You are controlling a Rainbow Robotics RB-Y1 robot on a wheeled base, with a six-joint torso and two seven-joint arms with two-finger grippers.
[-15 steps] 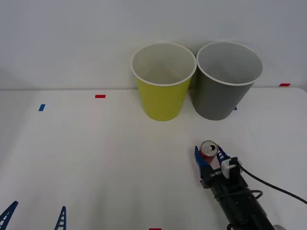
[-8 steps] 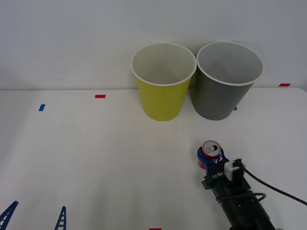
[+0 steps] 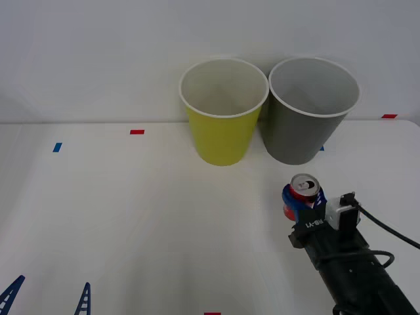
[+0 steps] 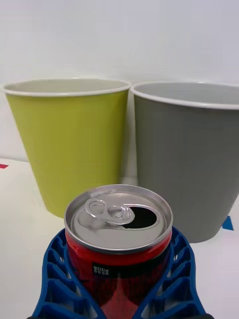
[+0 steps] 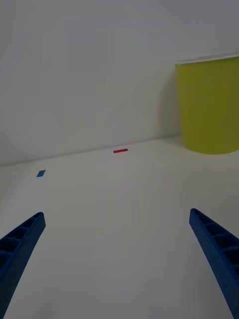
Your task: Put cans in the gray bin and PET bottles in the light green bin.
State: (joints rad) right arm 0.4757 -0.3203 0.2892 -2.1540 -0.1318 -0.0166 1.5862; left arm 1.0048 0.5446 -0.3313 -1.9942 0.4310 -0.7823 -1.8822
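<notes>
Since a second ago the right gripper (image 3: 303, 202) has gone from standing open around the can (image 3: 302, 195) on the desk (image 3: 131, 216) to closing on it and carrying it toward 1 o'clock in the front view, nearer the gray bin (image 3: 308, 118); the bins and tape marks have not moved. The can sits upright between the blue ribbed fingers (image 4: 177, 271), which clasp its red body on both sides, its silver top and pull tab standing above them and the gray bin at about 12 o'clock from it. The light green bin (image 3: 223, 111) stands just beside the gray one, at its 9 o'clock. The can is lifted clear of the desk. The left gripper (image 5: 119, 259) waits with its fingers spread wide, low at 7 o'clock in the front view, well apart from the can.
</notes>
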